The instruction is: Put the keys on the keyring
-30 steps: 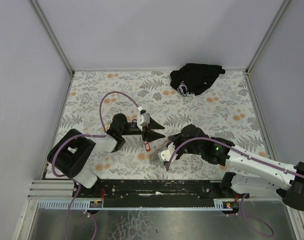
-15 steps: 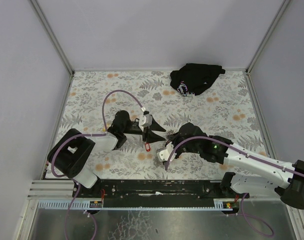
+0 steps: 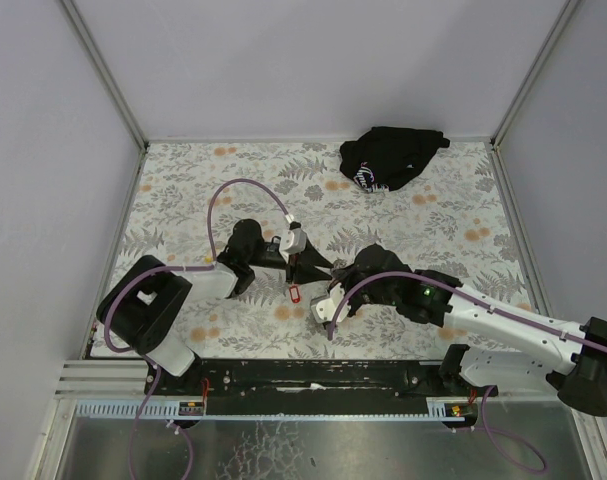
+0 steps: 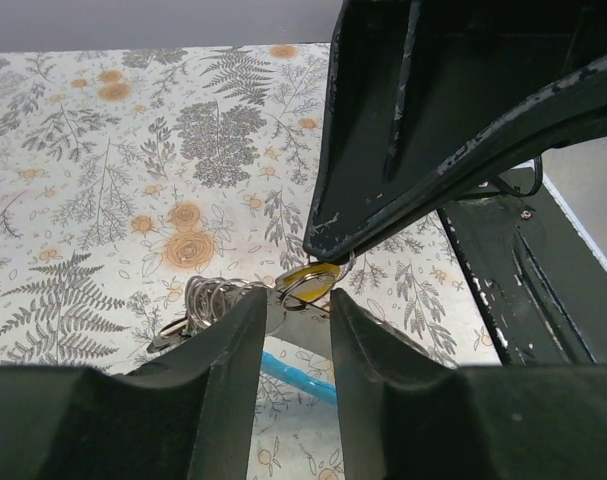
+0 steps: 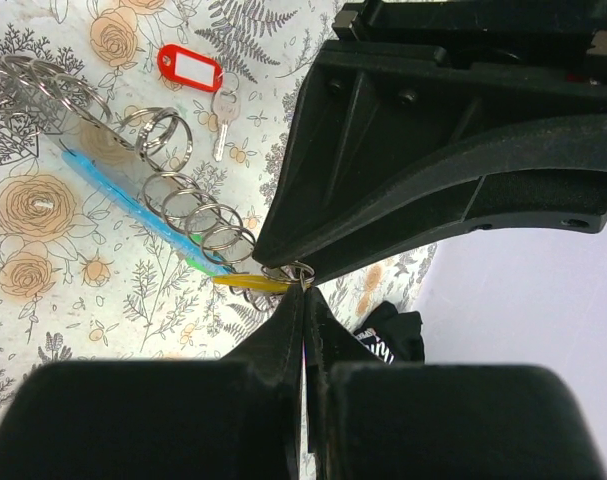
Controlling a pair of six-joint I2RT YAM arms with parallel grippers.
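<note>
Right claw: my right gripper (image 5: 303, 300) is pressed closed just right of the red-tagged key (image 5: 188, 68). Its tips touch the small ring that carries the yellow tag (image 4: 308, 278). I cannot tell whether they pinch it.
Right arm: I see it stretched low from its base, leftward toward the red-tagged key, wrist angled down at the table (image 3: 183, 180).
Keyring: the keyring (image 5: 188, 195) is held up off the table as a string of split rings. It runs from beside the red-tagged key to the yellow tag, with its light-blue strap (image 5: 113, 180) alongside.
Left claw: my left gripper (image 4: 298, 300) sits just beyond the red-tagged key. Its jaws are narrow, with a pale metal piece showing in the gap. I cannot tell if it is gripped.
Left arm: it reaches rightward, and its fingers meet the right claw's tips at the yellow tag.
Far: a black cloth bundle (image 3: 391, 157) lies well beyond the red-tagged key.
</note>
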